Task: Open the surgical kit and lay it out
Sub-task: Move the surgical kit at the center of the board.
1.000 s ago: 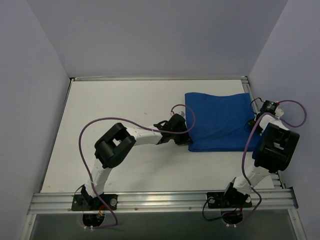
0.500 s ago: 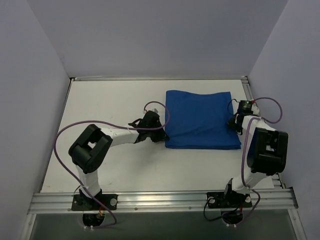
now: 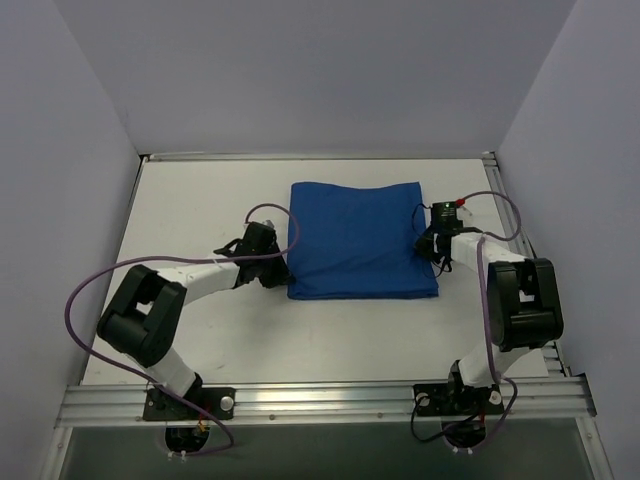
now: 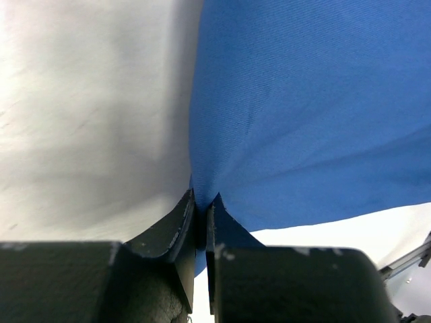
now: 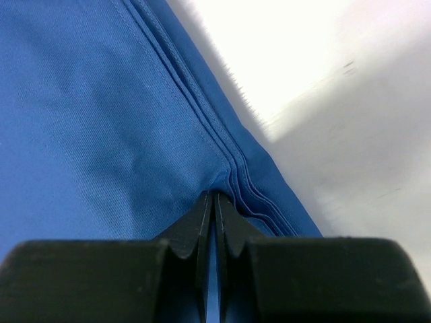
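Note:
The blue cloth wrap (image 3: 355,240) lies folded as a flat rectangle on the white table (image 3: 200,200). My left gripper (image 3: 280,268) is shut on its left edge, near the front left corner; the left wrist view shows the cloth (image 4: 310,108) pinched between the jaws of that gripper (image 4: 201,202). My right gripper (image 3: 428,246) is shut on the right edge; the right wrist view shows the layered hem (image 5: 202,114) clamped in the gripper (image 5: 214,198). The steel tray, instruments, tweezers and packets are hidden.
Grey walls enclose the table on three sides. A metal rail (image 3: 320,400) runs along the near edge by the arm bases. Purple cables (image 3: 100,290) loop off both arms over the table.
Both arms have dragged the folded blue wrap leftward across the table, from the right side to about the middle, keeping hold of its left and right edges.

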Robot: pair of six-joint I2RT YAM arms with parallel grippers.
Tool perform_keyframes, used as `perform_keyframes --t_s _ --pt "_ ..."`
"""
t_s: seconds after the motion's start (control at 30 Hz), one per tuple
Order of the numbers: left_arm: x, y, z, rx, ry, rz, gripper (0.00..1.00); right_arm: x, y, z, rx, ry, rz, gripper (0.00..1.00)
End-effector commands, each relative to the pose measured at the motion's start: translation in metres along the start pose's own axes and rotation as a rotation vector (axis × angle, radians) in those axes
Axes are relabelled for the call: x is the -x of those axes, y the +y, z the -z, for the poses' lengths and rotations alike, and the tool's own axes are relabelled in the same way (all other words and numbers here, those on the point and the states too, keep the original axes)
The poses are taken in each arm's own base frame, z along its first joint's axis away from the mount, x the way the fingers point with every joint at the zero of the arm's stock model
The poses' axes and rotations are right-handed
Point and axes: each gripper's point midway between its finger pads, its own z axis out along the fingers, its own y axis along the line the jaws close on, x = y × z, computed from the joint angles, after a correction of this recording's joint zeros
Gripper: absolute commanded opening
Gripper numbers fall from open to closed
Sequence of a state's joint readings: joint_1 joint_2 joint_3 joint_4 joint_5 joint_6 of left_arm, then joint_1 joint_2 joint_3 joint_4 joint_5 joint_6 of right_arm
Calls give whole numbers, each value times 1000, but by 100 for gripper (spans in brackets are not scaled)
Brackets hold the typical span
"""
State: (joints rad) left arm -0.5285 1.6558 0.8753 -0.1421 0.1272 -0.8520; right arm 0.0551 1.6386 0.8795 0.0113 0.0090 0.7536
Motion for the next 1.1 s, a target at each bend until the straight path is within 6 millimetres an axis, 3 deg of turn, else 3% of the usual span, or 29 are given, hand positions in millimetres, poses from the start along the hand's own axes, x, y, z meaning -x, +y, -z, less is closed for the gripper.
perform_keyframes --t_s 0.0,0.23,0.4,0.63,0.83,0.87,0.9,0.93,1.0,1.03,1.07 --pt "-14 54 14 159 31 -5 2 -5 5 0 -41 -23 -13 0" --pt "-23 97 34 226 16 42 2 -20 23 3 -8 -9 26 0" --pt "-5 114 41 247 -14 57 2 -34 36 1 8 11 61 0" --pt "9 111 36 241 -12 51 2 -33 46 -1 21 -16 65 0" --pt "-1 108 36 215 17 82 2 -26 47 3 14 -35 83 0" --pt "-1 107 40 212 12 84 2 -25 47 8 9 -35 87 3" --pt "1 107 43 215 4 84 5 -24 45 10 1 -37 91 15" --pt "4 103 46 211 -7 80 16 -22 47 14 4 -44 105 22" --pt "11 98 58 209 -33 74 26 -10 53 27 9 -75 114 35" --pt "16 96 62 214 -50 65 40 -5 54 32 8 -87 131 43" --pt "22 91 70 218 -63 61 47 3 58 42 22 -110 134 46"
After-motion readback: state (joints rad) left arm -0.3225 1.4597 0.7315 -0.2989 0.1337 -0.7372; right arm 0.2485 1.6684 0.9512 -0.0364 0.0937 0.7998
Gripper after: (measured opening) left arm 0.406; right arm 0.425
